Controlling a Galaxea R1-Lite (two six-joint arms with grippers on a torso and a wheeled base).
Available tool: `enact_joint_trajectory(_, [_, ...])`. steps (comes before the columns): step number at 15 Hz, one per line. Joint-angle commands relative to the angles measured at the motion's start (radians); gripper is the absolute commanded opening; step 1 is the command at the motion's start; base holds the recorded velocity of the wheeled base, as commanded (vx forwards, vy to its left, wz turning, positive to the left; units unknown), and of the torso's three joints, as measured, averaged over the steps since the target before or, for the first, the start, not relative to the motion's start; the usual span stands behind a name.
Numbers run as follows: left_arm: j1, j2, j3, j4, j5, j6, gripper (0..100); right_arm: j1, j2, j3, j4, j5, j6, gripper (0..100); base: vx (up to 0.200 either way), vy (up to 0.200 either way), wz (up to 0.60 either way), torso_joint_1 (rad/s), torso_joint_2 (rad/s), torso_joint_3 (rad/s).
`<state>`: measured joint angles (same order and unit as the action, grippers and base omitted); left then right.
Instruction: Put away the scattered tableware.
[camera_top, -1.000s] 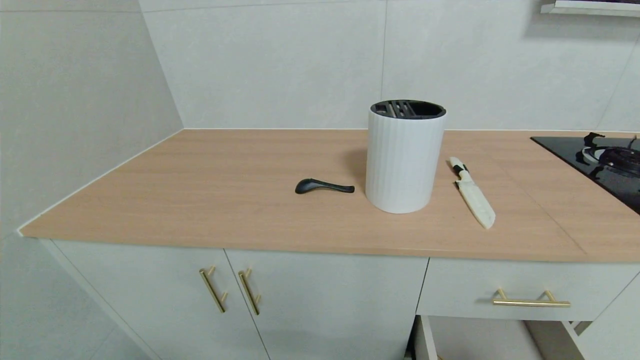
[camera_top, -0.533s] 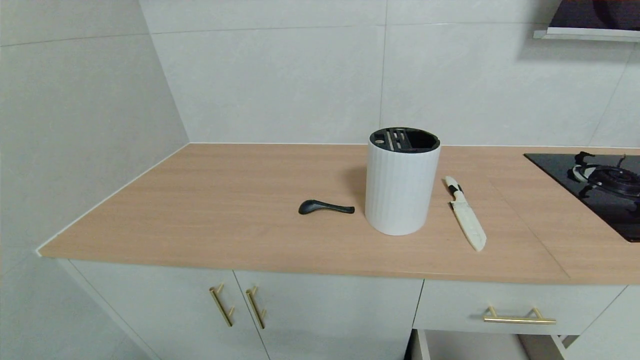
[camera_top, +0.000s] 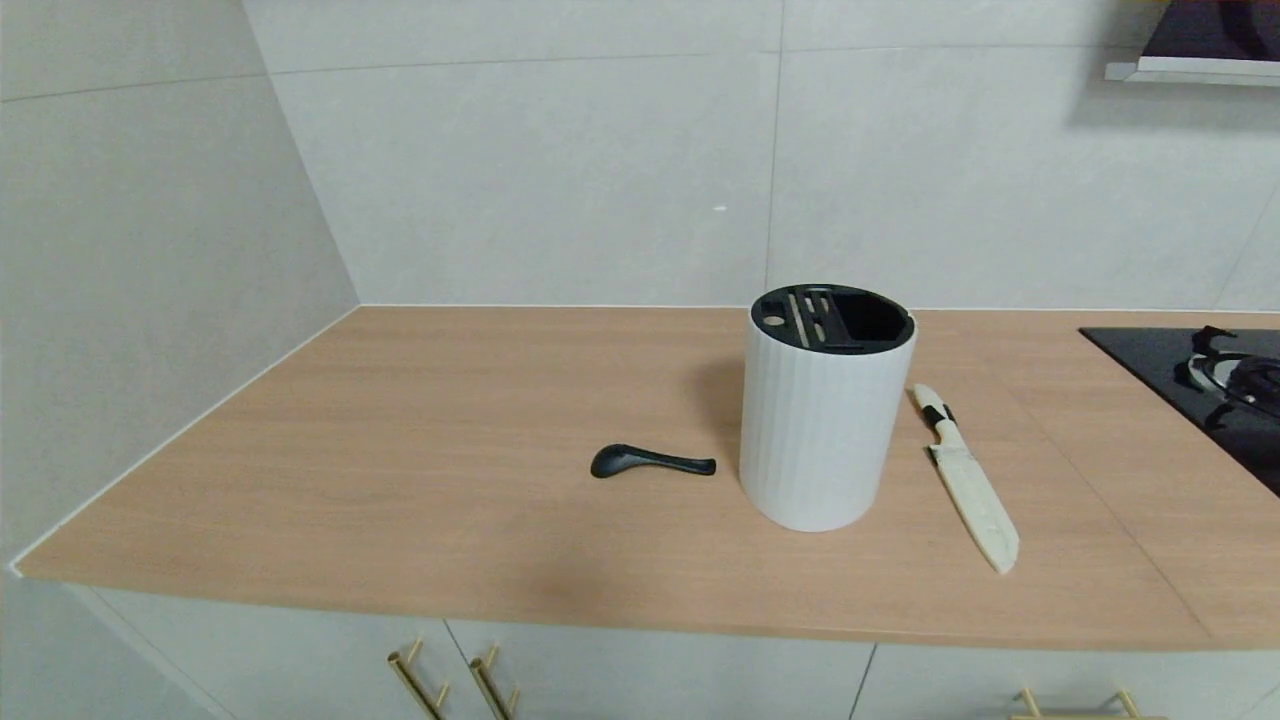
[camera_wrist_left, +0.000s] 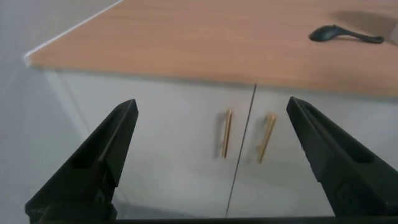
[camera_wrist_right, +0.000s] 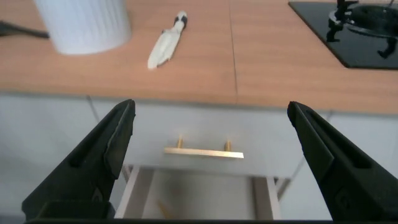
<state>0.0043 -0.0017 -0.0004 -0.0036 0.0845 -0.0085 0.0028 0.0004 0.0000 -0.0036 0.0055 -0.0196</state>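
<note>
Kitchen, domestic by the look. Wood-grain counter (camera_top: 450, 420) runs into a corner of pale tiled wall (camera_top: 550, 170). Black gas hob (camera_top: 1200, 385) set into the counter at the right, hood (camera_top: 1190, 45) above it. Brass-handled cabinet doors (camera_wrist_left: 174, 137) and drawer (camera_wrist_right: 155, 124) below. On top: knife block (camera_top: 822, 430), knife (camera_top: 968, 490), spoon (camera_top: 650, 462).

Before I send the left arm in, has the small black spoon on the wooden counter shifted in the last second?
No. The black spoon keeps its gap beside the white ribbed holder; the camera shifted instead.
</note>
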Motion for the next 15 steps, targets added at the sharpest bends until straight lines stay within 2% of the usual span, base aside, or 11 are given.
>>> enact_joint_trajectory(1, [0.0,0.002,0.0,0.001,0.001,-0.002,100,0.0,0.001,0.0,-0.001,0.001,-0.002,100,0.0,0.0,0.0,0.0,0.0,0.0])
enact_joint_trajectory(5, [0.0,0.003,0.0,0.001,0.0,0.002,100,0.0,0.001,0.0,-0.001,0.001,0.0,100,0.0,0.0,0.0,0.0,0.0,0.0])
enact_joint_trajectory(13, [0.0,0.003,0.0,0.001,0.0,0.002,100,-0.001,0.001,0.0,-0.001,0.001,0.004,100,-0.2,0.2,0.0,0.001,0.0,0.004])
enact_joint_trajectory(15, [0.0,0.003,0.0,0.001,0.0,-0.001,100,0.0,0.001,0.0,0.001,0.001,0.004,100,0.0,0.0,0.0,0.0,0.0,0.0])
